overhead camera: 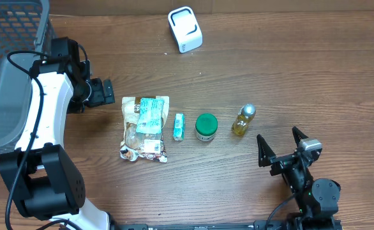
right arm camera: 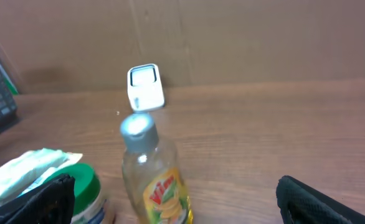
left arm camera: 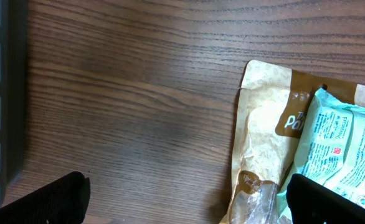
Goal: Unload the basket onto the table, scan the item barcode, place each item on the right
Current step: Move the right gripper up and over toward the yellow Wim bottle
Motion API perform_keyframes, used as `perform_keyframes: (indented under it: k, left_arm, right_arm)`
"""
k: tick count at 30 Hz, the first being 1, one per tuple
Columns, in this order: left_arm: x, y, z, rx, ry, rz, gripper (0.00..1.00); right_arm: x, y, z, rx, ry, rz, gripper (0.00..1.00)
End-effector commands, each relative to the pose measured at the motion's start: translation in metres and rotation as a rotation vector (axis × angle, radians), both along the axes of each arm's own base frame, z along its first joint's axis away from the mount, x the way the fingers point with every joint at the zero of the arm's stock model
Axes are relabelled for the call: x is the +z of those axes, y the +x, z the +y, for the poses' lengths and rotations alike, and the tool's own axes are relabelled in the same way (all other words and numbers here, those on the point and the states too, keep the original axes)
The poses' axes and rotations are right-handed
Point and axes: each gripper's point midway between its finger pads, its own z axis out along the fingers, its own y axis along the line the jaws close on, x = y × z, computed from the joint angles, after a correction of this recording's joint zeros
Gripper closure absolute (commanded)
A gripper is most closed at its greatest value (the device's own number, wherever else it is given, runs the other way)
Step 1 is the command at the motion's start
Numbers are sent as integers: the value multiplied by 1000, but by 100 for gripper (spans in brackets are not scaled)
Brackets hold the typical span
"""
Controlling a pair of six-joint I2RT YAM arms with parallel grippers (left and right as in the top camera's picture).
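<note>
A white barcode scanner (overhead camera: 185,29) (right arm camera: 145,87) stands at the far side of the table. In a row at mid-table lie a tan snack bag (overhead camera: 140,137) (left arm camera: 257,143) with a teal packet (overhead camera: 150,116) (left arm camera: 347,149) on top, a small teal tube (overhead camera: 179,126), a green-lidded jar (overhead camera: 206,127) (right arm camera: 86,186) and a yellow-liquid bottle (overhead camera: 243,120) (right arm camera: 154,180). My left gripper (overhead camera: 112,92) (left arm camera: 189,211) is open just left of the bag's top edge, holding nothing. My right gripper (overhead camera: 277,133) (right arm camera: 182,208) is open, empty, raised to the right of the upright bottle.
A grey mesh basket (overhead camera: 8,38) (left arm camera: 2,93) occupies the far left corner, close behind the left arm. Bare wood surrounds the scanner and lies to the right of the bottle. A cardboard wall backs the table in the right wrist view.
</note>
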Motion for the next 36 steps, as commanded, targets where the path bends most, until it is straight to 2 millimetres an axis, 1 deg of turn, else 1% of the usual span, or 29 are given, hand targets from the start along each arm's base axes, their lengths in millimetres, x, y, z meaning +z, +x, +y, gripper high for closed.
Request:
perform_keyframes:
  k: [1, 6, 10, 15, 18, 23, 26, 30, 34, 36]
  left_arm:
    - [2, 6, 3, 0, -5, -11, 0]
    - [2, 6, 3, 0, -5, -11, 0]
    - [2, 6, 3, 0, -5, -11, 0]
    - [2, 6, 3, 0, -5, -11, 0]
    - [2, 6, 3, 0, -5, -11, 0]
    - [2, 6, 3, 0, -5, -11, 0]
    - [2, 6, 3, 0, -5, -11, 0]
    - [2, 6, 3, 0, -5, -11, 0]
    - [2, 6, 3, 0, -5, -11, 0]
    - [2, 6, 3, 0, -5, -11, 0]
  right_arm:
    - [51, -11, 0, 2, 32, -78, 0]
    - [94, -25, -1, 1, 31, -59, 0]
    - [127, -31, -1, 1, 28, -1, 0]
    - [159, -27, -1, 0, 22, 133, 0]
    - [170, -21, 1, 7, 19, 253, 0]
    - [179, -14, 6, 28, 18, 486, 0]
    - [180, -11, 6, 28, 16, 614, 0]
    - [171, -4, 9, 39, 18, 757, 0]
    - [161, 9, 28, 140, 74, 827, 0]
    - [153, 16, 30, 145, 81, 864, 0]
